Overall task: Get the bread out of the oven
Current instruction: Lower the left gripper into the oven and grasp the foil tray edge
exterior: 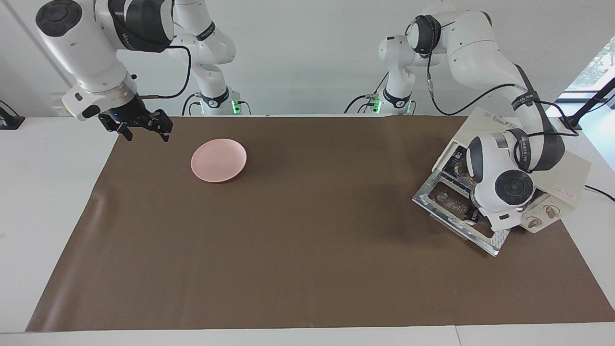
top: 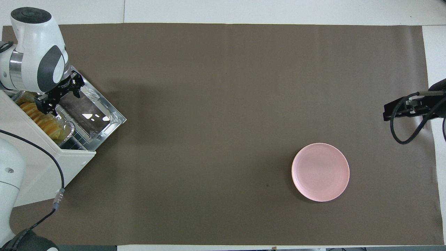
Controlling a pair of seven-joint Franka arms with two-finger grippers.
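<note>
The right gripper (exterior: 144, 130) hangs in the air over the edge of the brown mat (exterior: 307, 269) at the right arm's end of the table, its two fingers spread apart and holding nothing; this arm waits. The pink plate (exterior: 219, 160) lies empty on the mat, toward that same end of the table. A wide stretch of bare mat separates the plate from the oven (exterior: 567, 178), which stands at an angle at the left arm's end of the table, its glass door (top: 91, 111) dropped open and lying flat in front of it. The left arm bends down over the oven, and the left gripper (top: 58, 94) sits low over the open door, right at the mouth of the oven — its fingers look parted in the overhead view, and they have hold of nothing. The bread (top: 38, 118) is still inside the oven, a ridged golden loaf lying in a foil tray (top: 68, 129) on the rack just inside the opening. The gripper is just beside the end of the loaf that is farther from the robots, though whether it touches the bread or the tray I cannot tell — the arm's wrist hides that spot in the facing view.
</note>
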